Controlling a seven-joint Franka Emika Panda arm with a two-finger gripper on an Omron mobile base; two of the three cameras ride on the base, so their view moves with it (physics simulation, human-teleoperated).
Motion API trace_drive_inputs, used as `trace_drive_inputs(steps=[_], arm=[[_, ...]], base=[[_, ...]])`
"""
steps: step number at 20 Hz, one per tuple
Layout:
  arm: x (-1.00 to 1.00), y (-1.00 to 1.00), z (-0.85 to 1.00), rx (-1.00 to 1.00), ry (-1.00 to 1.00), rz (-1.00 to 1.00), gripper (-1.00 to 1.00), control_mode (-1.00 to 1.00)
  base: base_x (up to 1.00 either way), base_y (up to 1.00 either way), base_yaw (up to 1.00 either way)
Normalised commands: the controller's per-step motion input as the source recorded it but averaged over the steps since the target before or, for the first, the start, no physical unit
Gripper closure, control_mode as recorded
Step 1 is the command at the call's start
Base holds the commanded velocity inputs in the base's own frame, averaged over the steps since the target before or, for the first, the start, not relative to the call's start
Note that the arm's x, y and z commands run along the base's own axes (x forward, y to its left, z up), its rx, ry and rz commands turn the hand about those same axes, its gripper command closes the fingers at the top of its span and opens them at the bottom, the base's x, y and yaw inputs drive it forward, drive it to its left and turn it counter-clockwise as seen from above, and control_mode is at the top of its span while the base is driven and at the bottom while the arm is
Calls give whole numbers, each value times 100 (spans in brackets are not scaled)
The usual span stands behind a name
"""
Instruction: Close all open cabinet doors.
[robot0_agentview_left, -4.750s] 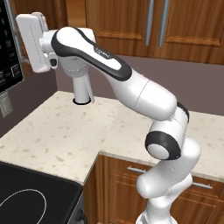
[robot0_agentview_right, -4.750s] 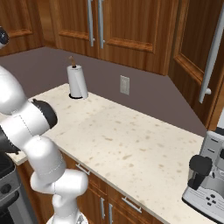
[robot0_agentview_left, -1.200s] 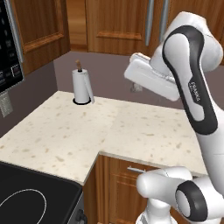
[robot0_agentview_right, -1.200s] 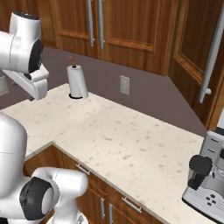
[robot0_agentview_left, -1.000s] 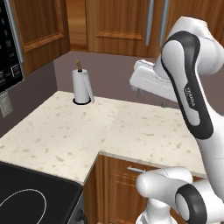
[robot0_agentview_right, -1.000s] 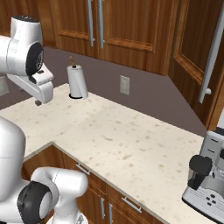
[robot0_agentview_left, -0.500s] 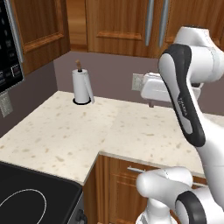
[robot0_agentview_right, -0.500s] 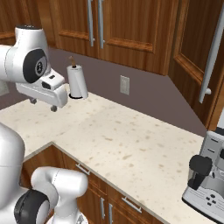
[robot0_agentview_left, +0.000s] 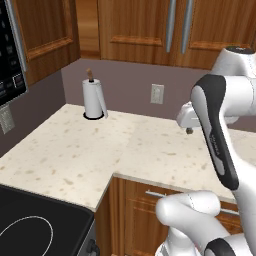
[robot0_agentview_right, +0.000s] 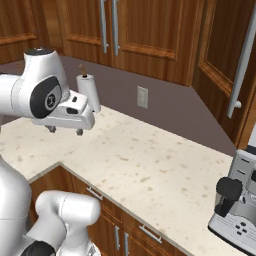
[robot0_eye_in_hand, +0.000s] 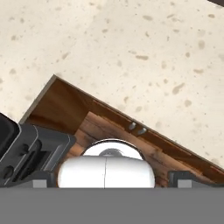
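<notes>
A tall reddish-brown cabinet door (robot0_agentview_right: 220, 60) with a long silver bar handle (robot0_agentview_right: 243, 57) stands at an angle to the back wall at the far right, swung out over the counter. A pair of cabinet doors (robot0_agentview_right: 125, 25) (robot0_agentview_left: 150, 25) on the back wall sits flush and shut. My gripper (robot0_agentview_right: 65, 131) hangs open high above the counter's left part, pointing down, far left of the angled door, with nothing between its fingers. One fingertip (robot0_agentview_left: 189, 131) shows under the hand in the left base view. In the hand view the fingertips (robot0_eye_in_hand: 183, 176) stand wide apart over the counter's edge.
A paper towel roll (robot0_agentview_left: 93, 99) (robot0_agentview_right: 88, 91) stands upright at the back of the speckled counter (robot0_agentview_right: 150, 165). A wall outlet (robot0_agentview_left: 157, 93) is to the right of it. A coffee machine (robot0_agentview_right: 235, 205) sits at the far right. A microwave (robot0_agentview_left: 10, 55) and black cooktop (robot0_agentview_left: 35, 225) are at left.
The arm has swung from the left side across the counter to the right and the hand has dropped lower, now pointing down over the counter. The scene itself has not shifted.
</notes>
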Motion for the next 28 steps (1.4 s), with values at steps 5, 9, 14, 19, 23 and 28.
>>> trace_drive_inputs(steps=[5, 9, 14, 19, 23, 28], arm=[[0, -20, -25, -11, 0, 2, -100, -100], [0, -13, -24, -11, 0, 0, -100, -100], [0, -4, -4, -3, 0, 0, -100, -100], [0, 0, 0, 0, 0, 0, -100, -100], [0, 0, 0, 0, 0, 0, -100, -100], [0, 0, 0, 0, 0, 0, -100, -100]], base=[[0, 0, 0], [0, 0, 0], [0, 0, 0], [0, 0, 0], [0, 0, 0], [0, 0, 0]])
